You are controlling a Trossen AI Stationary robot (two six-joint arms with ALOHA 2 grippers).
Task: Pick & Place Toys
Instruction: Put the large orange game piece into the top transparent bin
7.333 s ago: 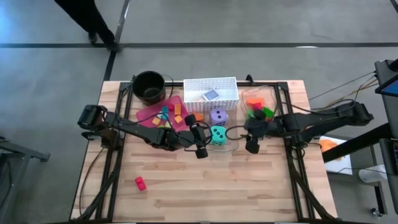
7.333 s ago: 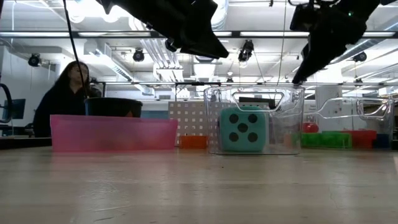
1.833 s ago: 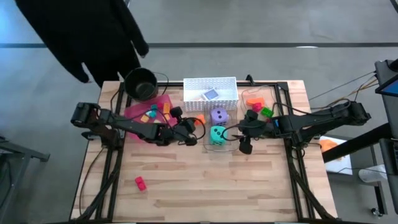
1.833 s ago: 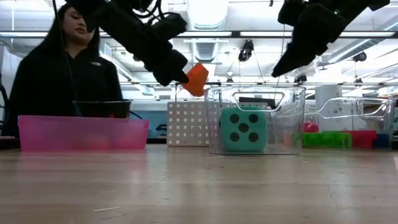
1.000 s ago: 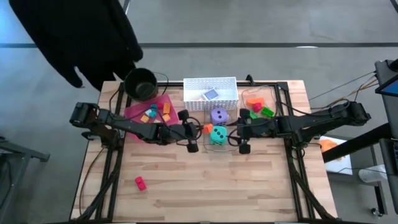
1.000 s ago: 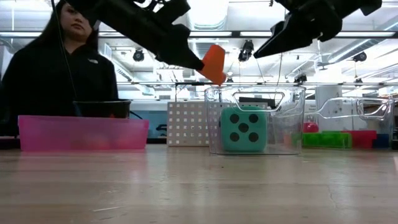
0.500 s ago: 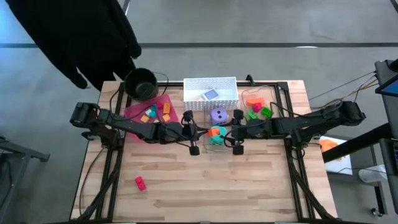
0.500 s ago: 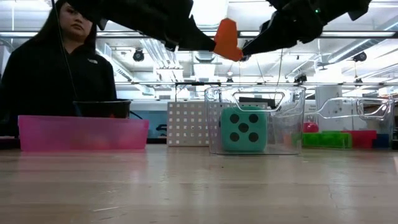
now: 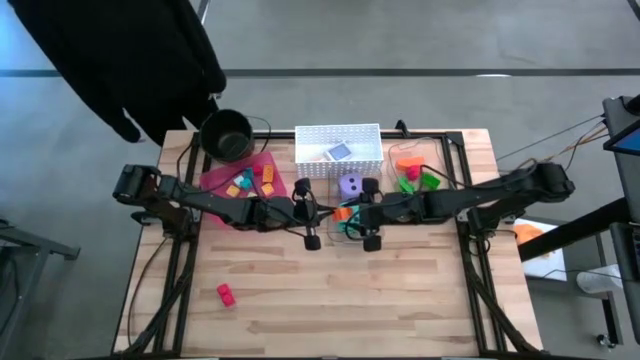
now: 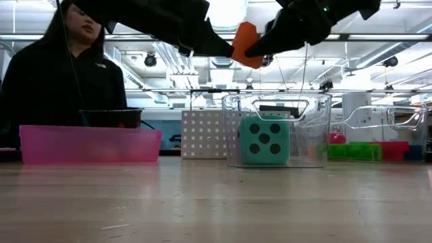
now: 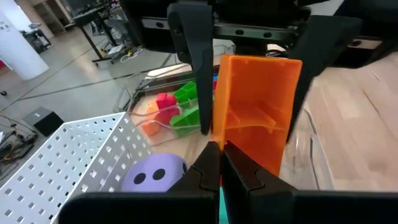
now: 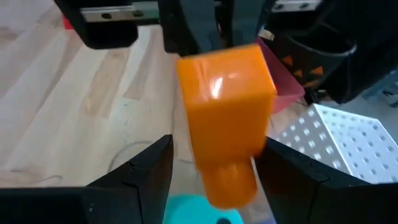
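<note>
My left gripper point(image 9: 328, 212) is shut on an orange brick point(image 9: 343, 212), held high above the clear bin point(image 10: 277, 131) with the teal die point(image 10: 264, 140). My right gripper point(image 9: 356, 214) is open and faces the left one. Its fingers point(image 11: 194, 68) stand on either side of the brick point(image 12: 225, 118); whether they touch it I cannot tell. A purple die point(image 9: 351, 185) sits behind the teal die in the bin. More bricks lie in the pink tray point(image 9: 218, 180) and a clear tray point(image 9: 412, 172). A red brick point(image 9: 226, 293) lies on the table at the near left. My left gripper pinches one wall of the brick's hollow side point(image 11: 219, 146) between its two shut fingers point(image 11: 202, 171). The fingers come level from the table's left. The brick stands out beyond the fingertips toward the right arm, lifted clear above the bin.
A white perforated basket point(image 9: 338, 150) with a card point(image 9: 340, 152) stands at the far middle. A black round pot point(image 9: 227, 135) stands at the far left beside the pink tray. A person in black point(image 9: 120, 60) stands at the table's far left corner.
My left gripper has carried the orange brick up and toward the table's right, over the clear bin, then held still. My right gripper has gone toward the table's left until its open fingers stand around the brick.
</note>
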